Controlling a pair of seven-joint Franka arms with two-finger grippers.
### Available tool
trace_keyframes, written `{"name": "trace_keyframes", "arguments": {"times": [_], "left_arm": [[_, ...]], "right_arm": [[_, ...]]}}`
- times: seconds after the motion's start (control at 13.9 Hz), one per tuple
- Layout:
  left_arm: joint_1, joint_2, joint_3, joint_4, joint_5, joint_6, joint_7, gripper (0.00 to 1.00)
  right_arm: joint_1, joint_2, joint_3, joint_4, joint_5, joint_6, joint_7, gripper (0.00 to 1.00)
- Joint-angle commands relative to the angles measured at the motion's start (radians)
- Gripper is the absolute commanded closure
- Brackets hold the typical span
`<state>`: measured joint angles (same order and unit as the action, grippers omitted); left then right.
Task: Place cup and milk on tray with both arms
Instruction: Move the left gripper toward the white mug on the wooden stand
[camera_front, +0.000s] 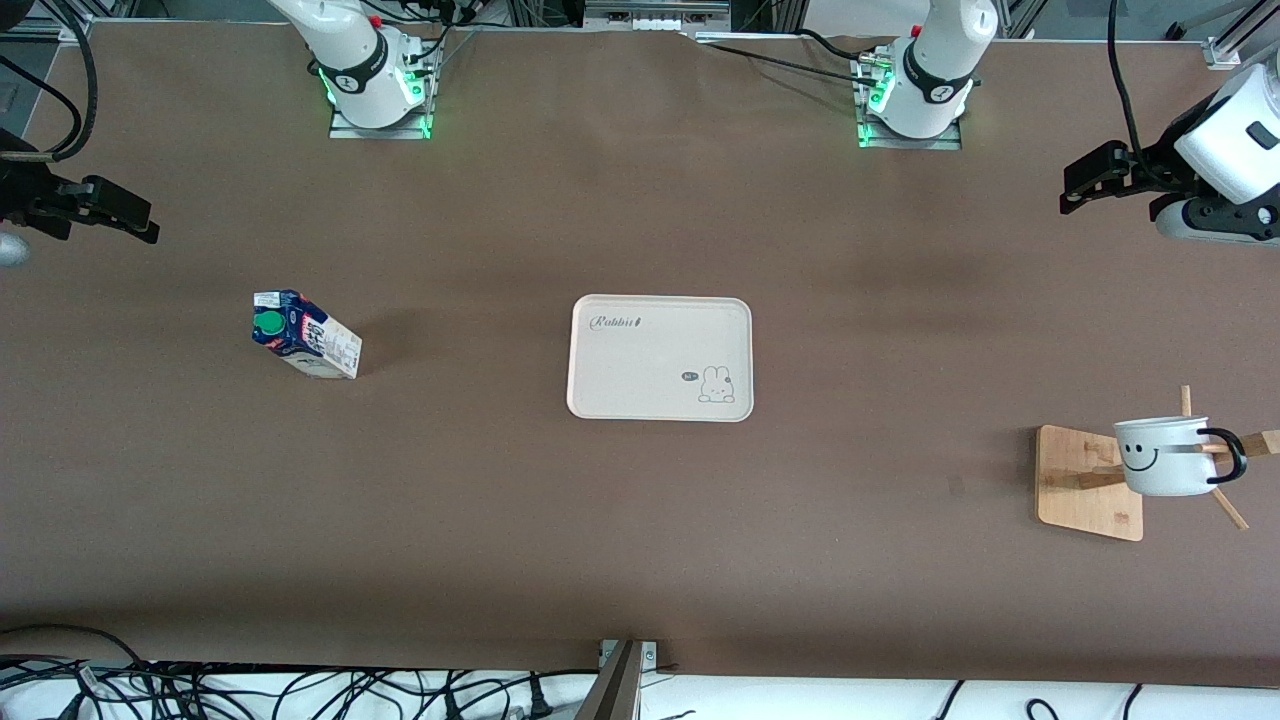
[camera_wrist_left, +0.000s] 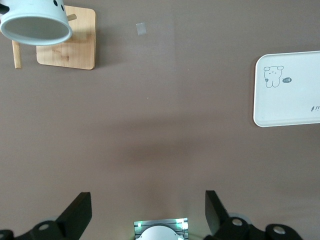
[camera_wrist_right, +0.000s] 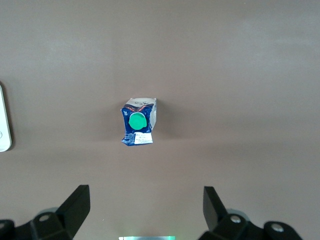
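While both pairs of black fingers are standing spread wide with nothing between them, neither arm is touching anything yet. Seen from its own wrist camera, the right gripper (camera_wrist_right: 145, 210) is hanging above bare brown table (camera_front: 640, 540) with its fingers (camera_wrist_right: 77, 202) released, and the small dark-blue and white gable-top milk carton with the round green cap (camera_wrist_right: 138, 121) is sitting squarely ahead of the gap, which is probably why the arm is parked there: a straight descent would be bringing the fingers to either side of the carton. In the front view this right gripper (camera_front: 105, 215) is showing at the right arm's end of the table, and the milk carton (camera_front: 305, 335) is standing upright on the table, well apart from the flat cream rectangular tray with the rabbit drawing (camera_front: 660, 358).

Over at its own end, the left gripper (camera_wrist_left: 148, 212) is likewise hanging open and empty, its fingers (camera_wrist_left: 80, 210) splayed. From across the table the left gripper (camera_front: 1095, 180) is showing over bare table, well apart from the white smiley-face mug with the black loop handle (camera_front: 1165, 457). That cup is hanging by its handle on a peg of a light wooden rack (camera_front: 1085, 480), tilted on its side, so lifting it will likely be calling for sliding it off the peg first.

Lying empty at the middle of the table between the two objects, the tray is sitting within reach of both arms.
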<state>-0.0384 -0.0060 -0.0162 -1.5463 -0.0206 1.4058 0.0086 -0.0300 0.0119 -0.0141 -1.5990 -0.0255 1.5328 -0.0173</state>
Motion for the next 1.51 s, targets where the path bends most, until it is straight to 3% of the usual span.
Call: {"name": "trace_keyframes", "arguments": {"times": [0.0,0.65,1.44], "left_arm": [[0.0,0.009,-0.008,0.025,0.022,-0.033,0.007,0.0],[-0.014,0.063,-0.01,0.038,0.022,-0.024,0.008,0.0],[0.009,0.15,0.001,0.002,-0.005,0.275,0.025,0.0]], "right_arm": [[-0.011,0.005,0.011,0.019,-0.002,-0.02,0.011,0.0],[-0.011,0.005,0.011,0.019,-0.002,-0.02,0.011,0.0],[-0.011,0.005,0.011,0.019,-0.002,-0.02,0.011,0.0]]}}
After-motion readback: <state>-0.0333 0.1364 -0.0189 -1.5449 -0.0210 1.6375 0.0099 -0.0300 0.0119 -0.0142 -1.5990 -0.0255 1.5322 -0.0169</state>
